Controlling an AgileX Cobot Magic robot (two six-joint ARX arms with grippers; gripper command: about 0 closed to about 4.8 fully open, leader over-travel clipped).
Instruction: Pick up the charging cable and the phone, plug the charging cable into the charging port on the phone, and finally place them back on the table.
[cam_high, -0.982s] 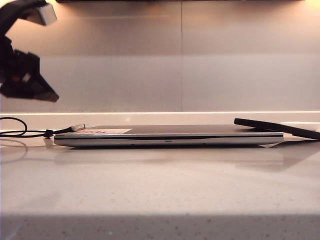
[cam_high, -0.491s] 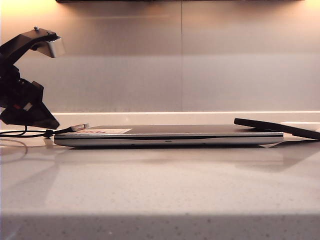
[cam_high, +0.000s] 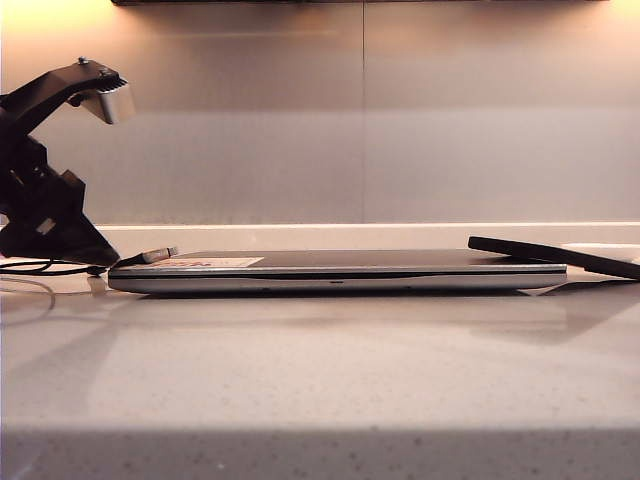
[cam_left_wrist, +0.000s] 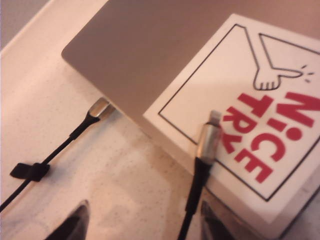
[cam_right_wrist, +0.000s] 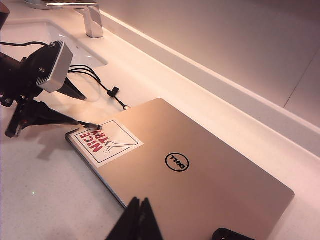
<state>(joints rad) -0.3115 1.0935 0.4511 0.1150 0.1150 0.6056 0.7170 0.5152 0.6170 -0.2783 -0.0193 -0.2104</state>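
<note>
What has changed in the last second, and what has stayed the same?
The left gripper came down at the left edge of the exterior view, from well above the table to just over the charging cable, whose plug rests on the laptop's sticker. Its jaws are open on either side of the cord; nothing is gripped yet. The cable, laptop and phone did not move. The right gripper is shut above the laptop.

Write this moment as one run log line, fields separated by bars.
left hand: open, above charging cable plug on laptop sticker | right hand: shut, over laptop | phone: resting on laptop edge, untouched
</note>
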